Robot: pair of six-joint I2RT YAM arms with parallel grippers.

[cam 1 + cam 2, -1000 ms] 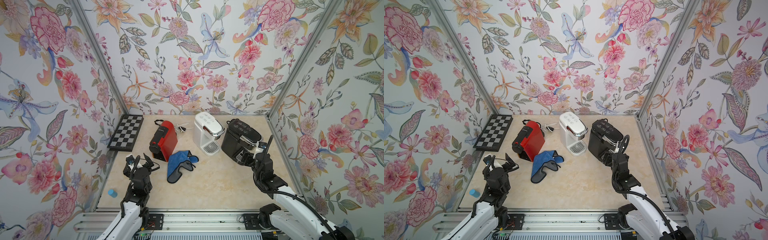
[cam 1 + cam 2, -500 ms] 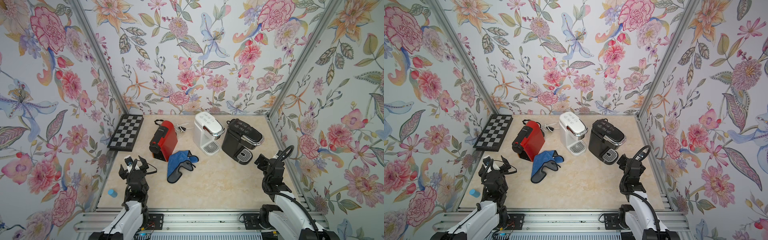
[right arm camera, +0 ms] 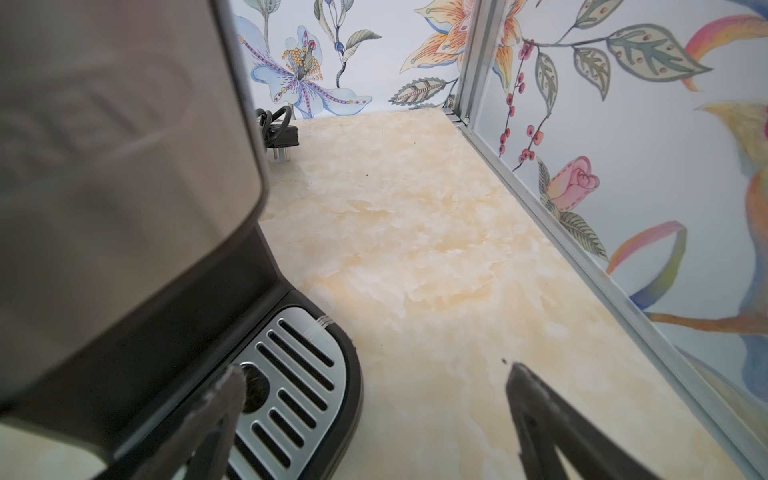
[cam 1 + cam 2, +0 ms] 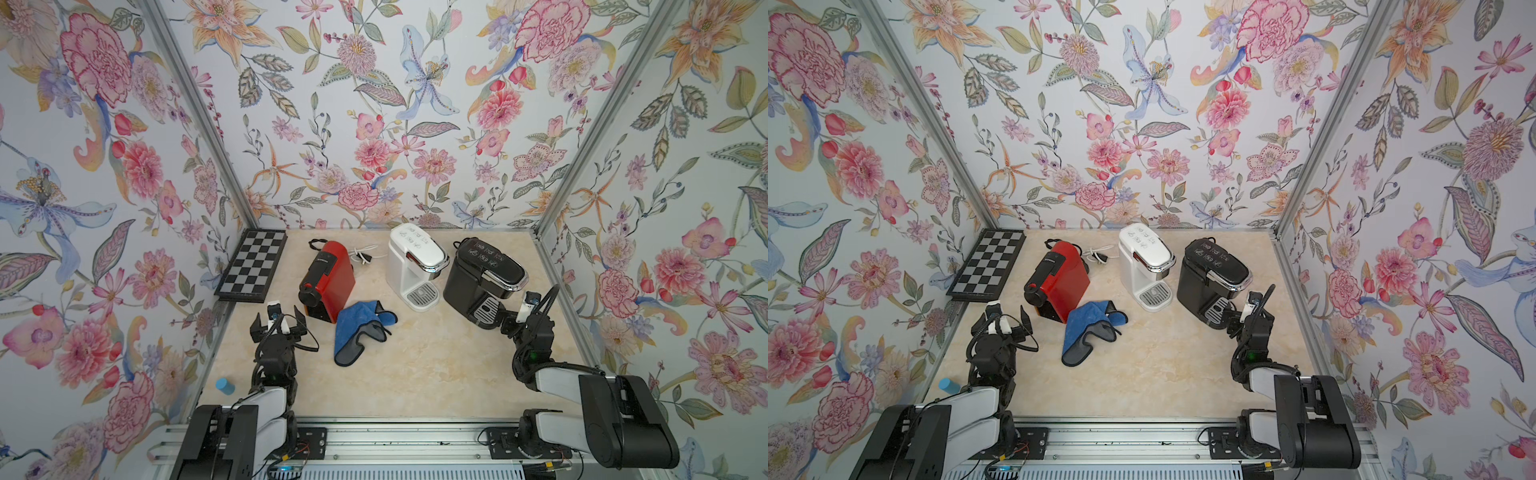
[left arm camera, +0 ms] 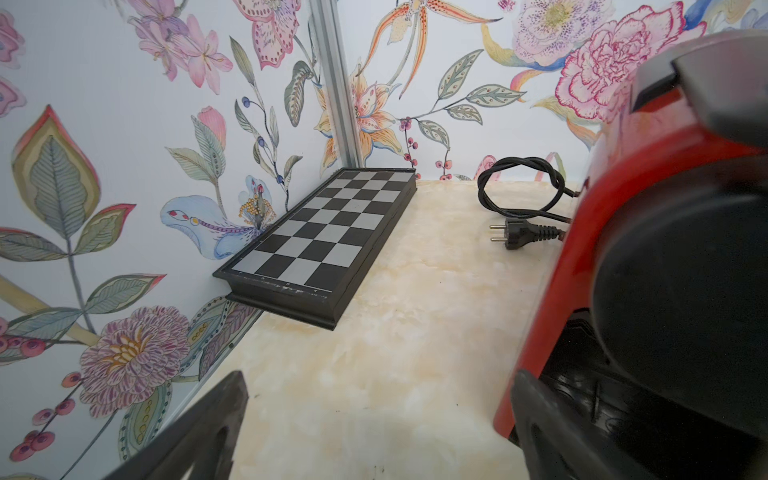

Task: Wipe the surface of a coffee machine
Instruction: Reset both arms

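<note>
Table (image 4: 415,374): pale marbled top, walled in by floral panels on the left, far and right sides.
Red coffee machine (image 4: 328,282): left of centre, upright, front turned toward the near left.
White coffee machine (image 4: 415,259): centre, toward the far side, between the red one and the black one.
Black coffee machine (image 4: 482,270): right of centre, with its drip tray (image 3: 291,386) pointing near right.
Blue cloth (image 4: 357,332): crumpled on the table, against the near right corner of the red coffee machine; neither arm holds it.
Left gripper (image 4: 277,322): near left, just in front of the red coffee machine; jaws spread wide, with nothing held between them in the left wrist view (image 5: 378,386).
Right gripper (image 4: 513,320): near right, at the black coffee machine's drip tray; jaws spread wide and empty (image 3: 374,374), one finger over the grille; whether it touches the grille cannot be told.
Chessboard (image 4: 253,266): far left, along the left wall.
Black cable (image 5: 519,208): looped behind the red coffee machine, its plug lying on the table.
White cable (image 4: 365,254): between the red and white coffee machines.
Blue cylinder (image 4: 225,385): near left, on the table by its left edge.
</note>
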